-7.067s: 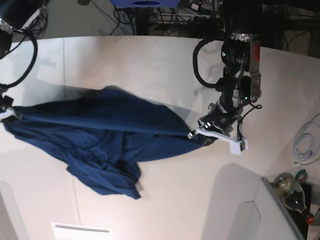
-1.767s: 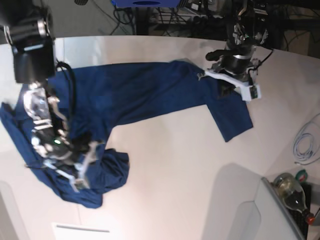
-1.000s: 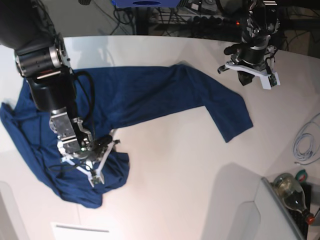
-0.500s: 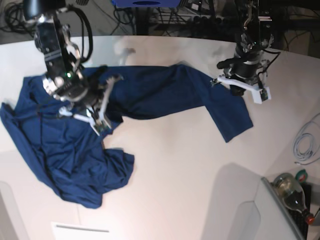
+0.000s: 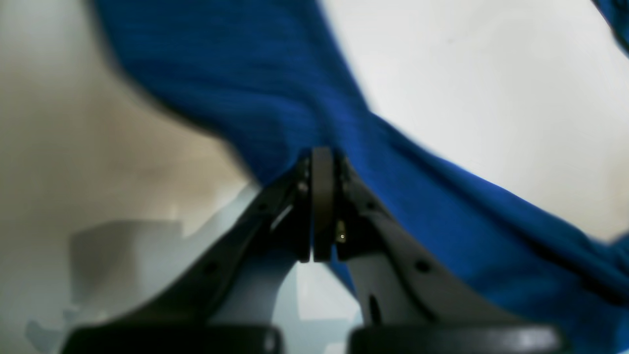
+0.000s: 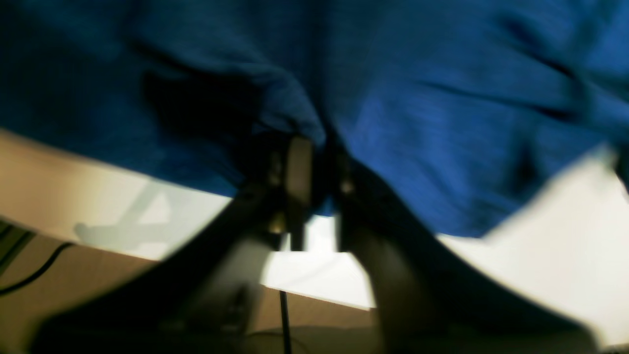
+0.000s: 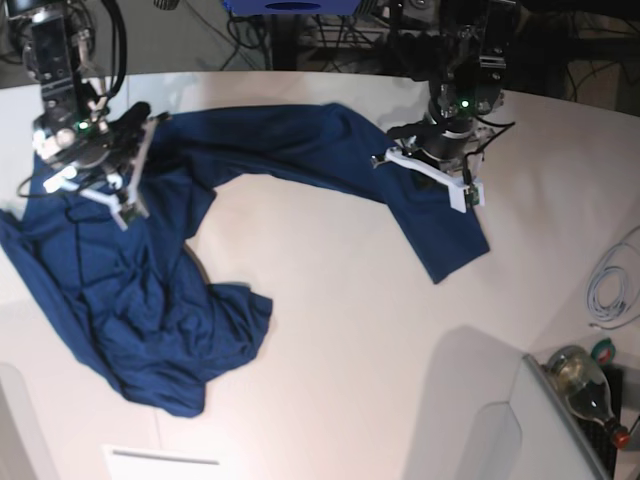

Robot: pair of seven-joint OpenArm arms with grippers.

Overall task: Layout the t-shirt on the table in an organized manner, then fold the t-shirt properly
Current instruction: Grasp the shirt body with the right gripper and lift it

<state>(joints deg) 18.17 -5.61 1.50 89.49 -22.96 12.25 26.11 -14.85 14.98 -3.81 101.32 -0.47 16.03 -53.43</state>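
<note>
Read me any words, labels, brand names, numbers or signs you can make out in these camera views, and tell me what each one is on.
None: no readable text in any view.
The t-shirt is plain navy, no print or visible tag.
The table is bare white, unmarked.
The bottle at the lower right edge has nothing legible on it; too small to tell.
Both wrist views are blurred and show only cloth, pincer parts and table.
</note>
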